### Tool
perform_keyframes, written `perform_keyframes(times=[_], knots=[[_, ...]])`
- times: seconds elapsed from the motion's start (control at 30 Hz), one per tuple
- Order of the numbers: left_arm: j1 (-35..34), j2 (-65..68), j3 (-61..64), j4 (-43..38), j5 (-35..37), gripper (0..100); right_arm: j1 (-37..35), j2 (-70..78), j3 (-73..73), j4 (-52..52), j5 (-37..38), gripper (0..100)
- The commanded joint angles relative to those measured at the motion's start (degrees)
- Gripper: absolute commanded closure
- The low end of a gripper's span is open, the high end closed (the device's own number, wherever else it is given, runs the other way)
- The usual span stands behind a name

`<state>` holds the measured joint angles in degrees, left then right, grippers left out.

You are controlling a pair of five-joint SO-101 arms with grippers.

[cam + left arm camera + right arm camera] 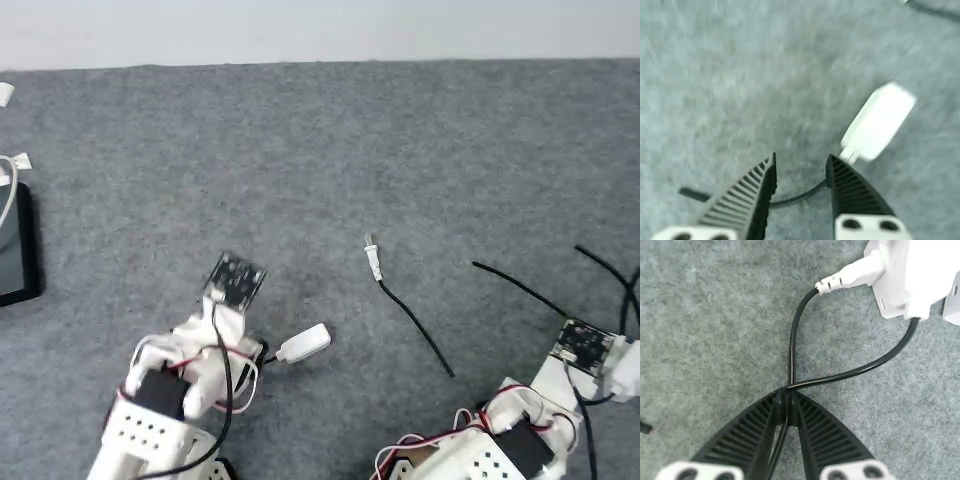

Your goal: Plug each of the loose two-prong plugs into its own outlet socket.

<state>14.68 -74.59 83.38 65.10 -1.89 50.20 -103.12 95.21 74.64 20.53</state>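
Observation:
A loose white two-prong plug (372, 260) lies mid-table, its black cable (418, 328) trailing toward the front. A white socket block (879, 122) on a black cord (797, 199) lies just ahead of my left gripper (800, 167), which is open and low over the carpet, with the cord running between its fingers. That block (305, 343) lies beside the left arm in the high view. My right gripper (787, 397) is shut on a black cable (795, 340) that leads to a white plug (852, 275) seated in a white outlet block (920, 275).
Grey carpet covers the table. More black cables (520, 290) run across the right side. A dark tablet-like slab (15, 250) with a white cord lies at the left edge. A pale wall runs along the back.

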Motion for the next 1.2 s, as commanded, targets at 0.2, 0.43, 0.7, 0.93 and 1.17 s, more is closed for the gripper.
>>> perform_keyframes(times=[0.2,0.43,0.7,0.93,1.17], knots=[[-12.13,-9.58,0.22,8.88,-18.20,75,-0.40,-0.84,1.14,-0.48,0.62,99.1],[-12.04,2.81,-2.24,4.92,-20.04,73,-0.31,-0.84,1.14,-0.57,0.62,99.1],[-13.27,33.05,-10.59,-6.42,-28.84,74,-0.31,-0.84,1.14,-0.57,0.62,99.1],[-14.77,48.88,-18.59,-7.91,-37.19,86,-0.31,-0.84,1.14,-0.48,0.62,99.1],[-14.59,51.52,-19.91,-2.90,-43.69,99,-0.40,-0.84,1.14,-0.48,0.62,99.1]])
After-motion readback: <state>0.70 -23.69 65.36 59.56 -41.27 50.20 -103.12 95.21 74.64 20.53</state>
